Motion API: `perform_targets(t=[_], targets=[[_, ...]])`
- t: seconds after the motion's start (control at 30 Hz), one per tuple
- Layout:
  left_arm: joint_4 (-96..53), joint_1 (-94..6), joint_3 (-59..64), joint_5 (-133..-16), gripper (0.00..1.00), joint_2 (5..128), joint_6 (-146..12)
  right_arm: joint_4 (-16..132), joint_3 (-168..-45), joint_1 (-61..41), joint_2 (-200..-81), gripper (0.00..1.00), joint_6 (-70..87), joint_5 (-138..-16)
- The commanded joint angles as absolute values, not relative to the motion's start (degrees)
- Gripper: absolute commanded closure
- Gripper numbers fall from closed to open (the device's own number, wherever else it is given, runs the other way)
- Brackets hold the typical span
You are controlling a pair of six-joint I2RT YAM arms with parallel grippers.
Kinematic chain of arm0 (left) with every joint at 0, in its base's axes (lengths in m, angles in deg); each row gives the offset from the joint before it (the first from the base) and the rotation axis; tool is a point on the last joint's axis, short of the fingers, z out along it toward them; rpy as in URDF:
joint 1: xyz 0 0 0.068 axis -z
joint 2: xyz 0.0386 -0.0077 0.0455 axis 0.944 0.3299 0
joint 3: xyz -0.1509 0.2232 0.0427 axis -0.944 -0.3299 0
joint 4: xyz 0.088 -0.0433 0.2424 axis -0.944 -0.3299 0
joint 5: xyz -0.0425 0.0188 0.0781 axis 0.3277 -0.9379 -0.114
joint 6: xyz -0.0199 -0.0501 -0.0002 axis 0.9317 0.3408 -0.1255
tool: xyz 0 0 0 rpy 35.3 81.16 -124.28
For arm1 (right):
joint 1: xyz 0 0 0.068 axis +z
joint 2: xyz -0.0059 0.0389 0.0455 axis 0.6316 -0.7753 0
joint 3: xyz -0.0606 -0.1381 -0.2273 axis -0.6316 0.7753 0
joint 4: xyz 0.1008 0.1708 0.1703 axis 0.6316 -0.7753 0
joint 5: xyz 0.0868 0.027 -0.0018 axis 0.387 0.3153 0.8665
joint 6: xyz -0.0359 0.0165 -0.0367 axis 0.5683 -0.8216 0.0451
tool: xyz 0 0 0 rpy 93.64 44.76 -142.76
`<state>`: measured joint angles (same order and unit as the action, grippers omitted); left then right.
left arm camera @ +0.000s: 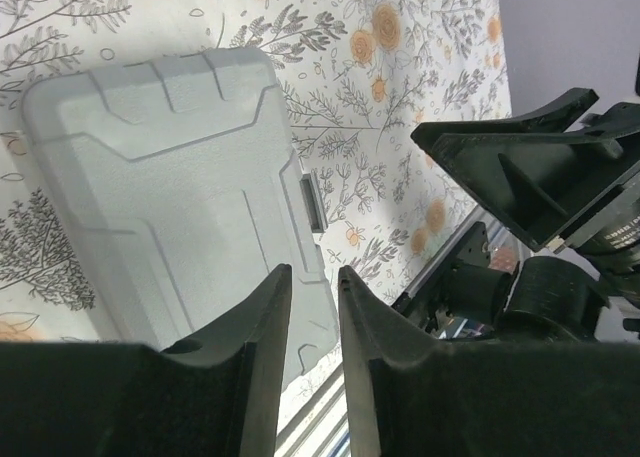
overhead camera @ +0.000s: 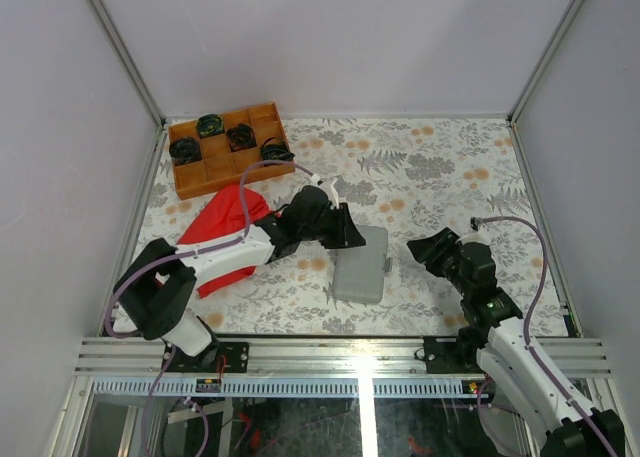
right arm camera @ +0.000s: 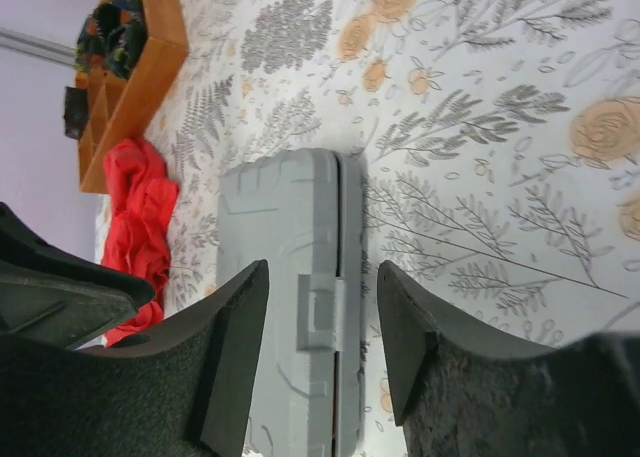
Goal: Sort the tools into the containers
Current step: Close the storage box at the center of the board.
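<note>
Floral tablecloth [overhead camera: 440, 167] covers the whole bench, w/ pale walls on three sides. Grey case [overhead camera: 360, 267] lies flat near the front edge, about mid-table btwn the two arms, lid shut, long side running front to back. Its latch [left arm camera: 313, 199] sits on the right-hand edge and faces the R arm. No tools show anywhere outside it. L gripper [overhead camera: 345, 227] hangs over the case's far-left corner; in the L wrist view its fingers [left arm camera: 255, 337] stand a narrow slit apart w/ nothing btwn them, lid visible below. Can't tell if they touch the lid. R gripper [overhead camera: 425, 252] is off to the right of the case, not touching, pointed at the latch side. Its jaws are about half open and empty, and the R wrist view frames the case edge in the gap. Red rag [overhead camera: 225, 222] lies bunched left of the case, partly under the L arm. Wooden tray [overhead camera: 230, 172] sits at the far-left corner, well apart from the case, w/ black coils [overhead camera: 211, 125] in four of its compartments.
</note>
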<state>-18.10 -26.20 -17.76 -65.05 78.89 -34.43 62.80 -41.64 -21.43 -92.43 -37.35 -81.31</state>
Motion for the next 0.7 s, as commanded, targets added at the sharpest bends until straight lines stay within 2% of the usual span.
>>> perform_targets(t=[0.0,0.3,0.67], targets=[[-24.2,-22.9,-11.6,-69.7,0.76,82.6,-39.3,55.0,-43.4,-21.2,-91.1,0.46,-36.0,-86.8],[-37.4,-14.8,-1.1,-81.8,0.80,91.5,-45.6,55.7,-43.3,-21.3,-95.1,0.51,-34.8,-83.4],[-47.1,-11.9,4.7,-93.3,0.81,96.2,-48.3,57.6,-42.9,-21.2,-98.6,0.52,-34.6,-80.6]])
